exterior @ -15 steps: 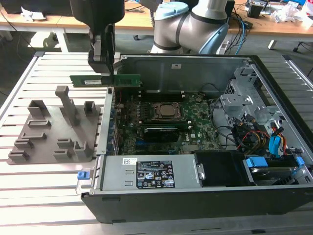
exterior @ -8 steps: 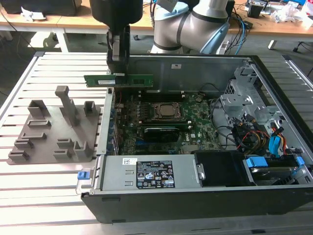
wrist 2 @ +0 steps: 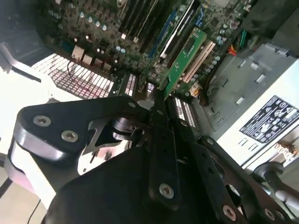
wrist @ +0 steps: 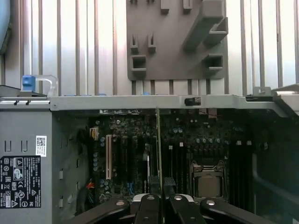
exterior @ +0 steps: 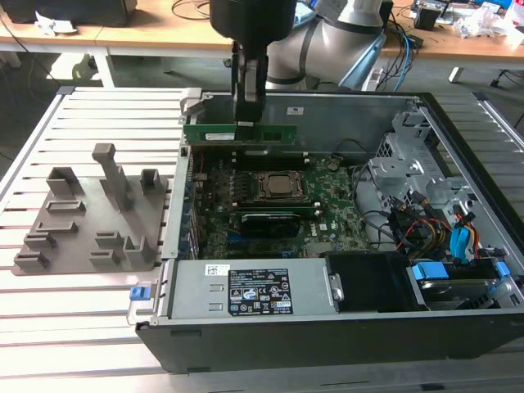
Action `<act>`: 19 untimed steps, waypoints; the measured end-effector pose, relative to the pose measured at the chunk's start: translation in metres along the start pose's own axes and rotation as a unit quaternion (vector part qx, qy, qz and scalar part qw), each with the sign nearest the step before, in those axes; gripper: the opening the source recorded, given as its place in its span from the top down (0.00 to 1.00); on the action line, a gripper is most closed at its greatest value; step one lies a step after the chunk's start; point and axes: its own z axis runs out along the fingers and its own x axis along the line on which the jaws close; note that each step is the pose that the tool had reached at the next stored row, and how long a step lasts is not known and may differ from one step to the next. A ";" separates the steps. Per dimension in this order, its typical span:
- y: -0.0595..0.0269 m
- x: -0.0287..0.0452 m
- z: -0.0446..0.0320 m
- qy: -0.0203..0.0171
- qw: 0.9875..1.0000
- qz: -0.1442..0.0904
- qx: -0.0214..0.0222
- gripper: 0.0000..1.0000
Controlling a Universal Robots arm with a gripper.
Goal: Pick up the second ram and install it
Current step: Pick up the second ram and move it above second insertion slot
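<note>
Running off the exterior view's top edge with the arm, leaving just a dark wrist and a pale joint showing. Covering the middle of the ram with the pincer, both green ends sticking out to either side of it. Showing the ram edge-on as a thin line in the first wrist view, chips and label being impossible to make out there. Blocking much of the second wrist view with the pincer's dark linkage, the ram reaching out beyond the fingertips. Keeping the ram's lower edge clear of the board, so leaving it hanging well above the slots. Cutting the case off at the frame edges in the first wrist view.

Pointing straight down into the open case, fingers lowermost. Pinching narrow on the ram's upper edge, holding it upright on its long edge and level. Hovering over the dark slots, with the socket just beside and below the pincer. Standing on the socket's far side from the pincer: what looks like another green stick in the board. Lying well apart from the pincer, outside the case wall: a grey fixture with posts and pockets, resting on the slatted table.
</note>
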 end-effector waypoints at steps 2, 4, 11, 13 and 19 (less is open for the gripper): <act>-0.0098 -0.0005 0.0004 -0.004 1.000 0.000 -0.002 0.86; -0.0136 -0.0007 0.0015 -0.023 1.000 0.000 -0.003 0.86; -0.0444 -0.0205 0.0115 -0.022 1.000 0.000 -0.011 0.86; -0.0538 -0.0245 0.0144 -0.022 1.000 0.000 -0.014 0.86; -0.0750 -0.0279 0.0341 -0.021 1.000 0.000 -0.022 0.86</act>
